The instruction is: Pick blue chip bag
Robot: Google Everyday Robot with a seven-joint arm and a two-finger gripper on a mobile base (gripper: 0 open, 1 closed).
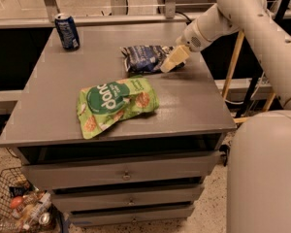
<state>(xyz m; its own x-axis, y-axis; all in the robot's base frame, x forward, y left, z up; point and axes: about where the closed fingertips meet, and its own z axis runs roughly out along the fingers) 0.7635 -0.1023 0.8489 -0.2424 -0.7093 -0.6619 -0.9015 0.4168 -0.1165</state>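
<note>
on the right side, the robot's white arm [252,18] reaches from the upper right corner down and left over the table, with the bulky white base [264,174] filling the lower right. centre frame is a grey cabinet table [194,106], flat top, with three drawers [126,174] stacked below the front edge. at the lower left on the floor there is a wire basket [14,208] with mixed packaged items inside, partly cut off by the frame edge. on the tabletop, near the middle and towards the front, a green bag [115,103] with white lettering lies flat and crumpled. behind it, at the back right of the top, lies the blue chip bag [144,57], dark navy, crinkled, flat on the surface, just apart from the green bag. the gripper [172,61], pale cream, sits low at the right end of the blue chip bag, touching or overlapping its edge. can't tell how far it is open or whether it has hold of the bag. a blue can [67,31] stands upright at the back left corner, well apart from both bags.
</note>
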